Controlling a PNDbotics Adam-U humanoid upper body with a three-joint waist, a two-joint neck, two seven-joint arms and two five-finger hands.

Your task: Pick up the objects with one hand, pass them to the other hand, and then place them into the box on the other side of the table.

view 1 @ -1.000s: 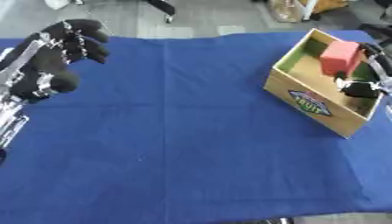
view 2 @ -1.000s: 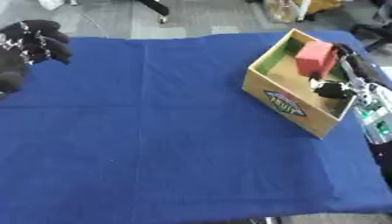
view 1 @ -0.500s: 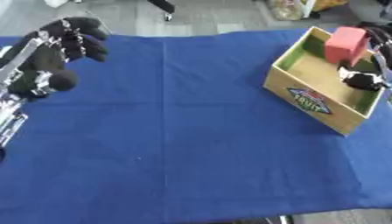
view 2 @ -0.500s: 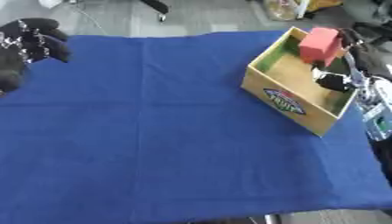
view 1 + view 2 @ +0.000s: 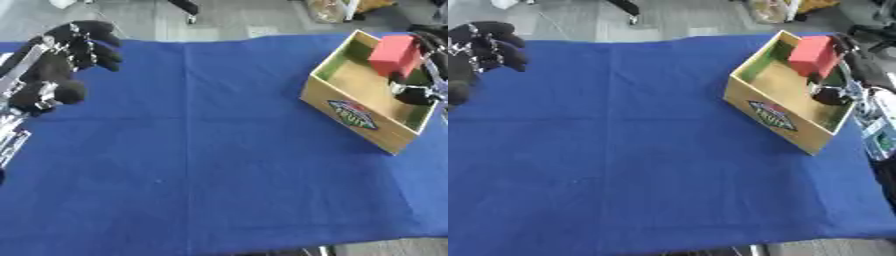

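Placement is the step in hand. In the left eye view, the right hand [image 5: 418, 75] reaches over the far right wall of the box [image 5: 350, 114], which sits at the right side of the blue tablecloth [image 5: 201, 150] with a printed label on its near wall. The red block [image 5: 393, 54] is up at the far end of the box, level with the rim and tilted, with the dark fingers [image 5: 411, 95] curled round it from the right, so it looks held rather than resting on the box floor. The left hand [image 5: 61, 65] hangs at the upper left over the cloth's edge, its black fingers curled inward and holding nothing.

In the right eye view the same block sits against the box's far corner, and the right hand's fingers reach down inside the box just below it. The left hand shows only partly at the upper left corner, fingers bent. No other loose objects show on the cloth.

By my judgement the next move calls for lowering the block to the floor, spreading the fingers to release, then lifting clear of the walls without tipping the box.
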